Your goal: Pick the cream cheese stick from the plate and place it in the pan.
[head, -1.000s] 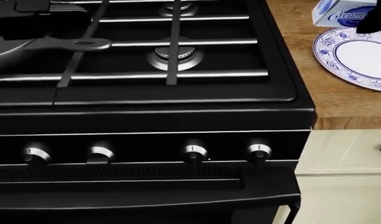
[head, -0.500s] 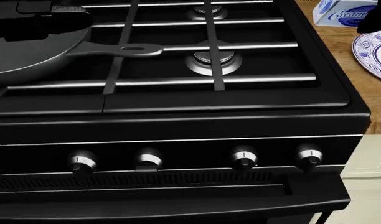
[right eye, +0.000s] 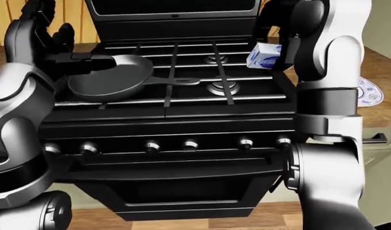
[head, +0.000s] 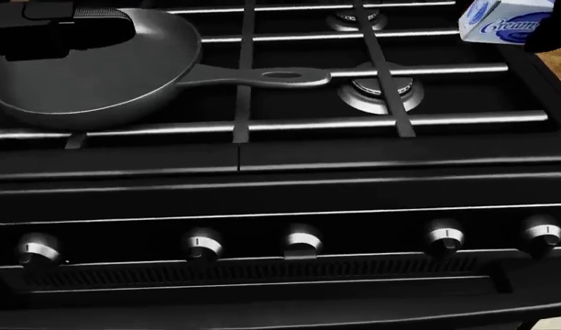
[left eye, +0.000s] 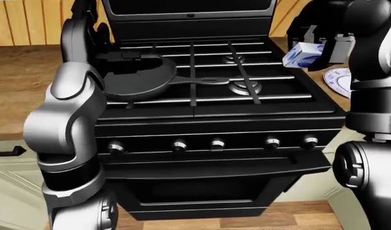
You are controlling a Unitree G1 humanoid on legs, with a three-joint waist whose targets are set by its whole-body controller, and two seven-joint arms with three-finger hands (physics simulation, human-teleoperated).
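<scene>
The cream cheese stick [right eye: 265, 55], a white box with blue print, hangs in the air over the stove's right edge, with my right hand [right eye: 280, 51] shut on it. In the head view the box [head: 501, 19] sits at the top right corner. The grey pan [head: 88, 72] rests on the left grates, its handle pointing right. My left hand [right eye: 52, 40] stands open above the pan's far left rim, holding nothing. The blue-patterned plate [left eye: 339, 80] lies bare on the wooden counter right of the stove, partly hidden by my right arm.
A black gas stove [left eye: 215, 122] fills the views, with a right burner [head: 380, 89] and a row of knobs [head: 303, 240] below. Wooden counter [left eye: 16, 72] runs on both sides. The oven door [left eye: 208, 191] is shut.
The camera has moved left: stove and knobs slide right in the head view, the pan comes fully in, and the plate leaves it. The box stays at top right, carried along.
</scene>
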